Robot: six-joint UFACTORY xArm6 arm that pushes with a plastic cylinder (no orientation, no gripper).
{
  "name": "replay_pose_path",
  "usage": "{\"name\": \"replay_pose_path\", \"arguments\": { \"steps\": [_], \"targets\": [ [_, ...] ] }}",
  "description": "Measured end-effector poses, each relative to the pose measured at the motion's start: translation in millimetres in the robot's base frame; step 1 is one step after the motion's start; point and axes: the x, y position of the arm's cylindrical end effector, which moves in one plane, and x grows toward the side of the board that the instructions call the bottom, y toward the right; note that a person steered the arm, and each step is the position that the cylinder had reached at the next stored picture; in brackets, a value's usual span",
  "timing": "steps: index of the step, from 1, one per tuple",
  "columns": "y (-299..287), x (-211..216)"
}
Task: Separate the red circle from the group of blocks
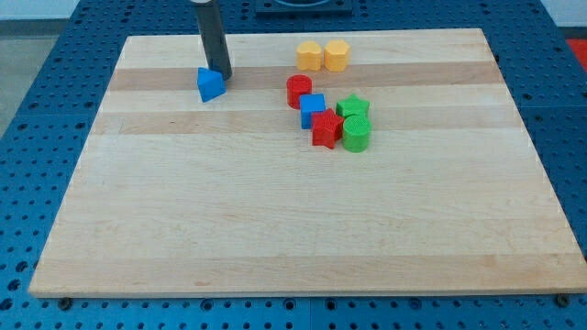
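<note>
The red circle (299,91) sits at the ten o'clock edge of the group, touching the blue cube (313,109) at its four o'clock. Beyond the cube, packed together, are the red star (325,128), the green star (353,108) and the green cylinder (356,134). At the circle's one o'clock, apart from it, two yellow blocks (323,55) stand side by side. The rod comes down nearly upright from the view's top; my tip (221,76) rests at the blue triangle's (210,85) one o'clock, touching it, well apart from the circle at its nine o'clock. The rod has no jaws and holds nothing. All rest on the wooden board (275,229)
</note>
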Motion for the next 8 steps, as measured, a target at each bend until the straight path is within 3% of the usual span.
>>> {"name": "replay_pose_path", "arguments": {
  "steps": [2,6,8],
  "targets": [
    [12.4,17.0],
    [125.9,2.4],
    [126.6,24.9]
  ]
}}
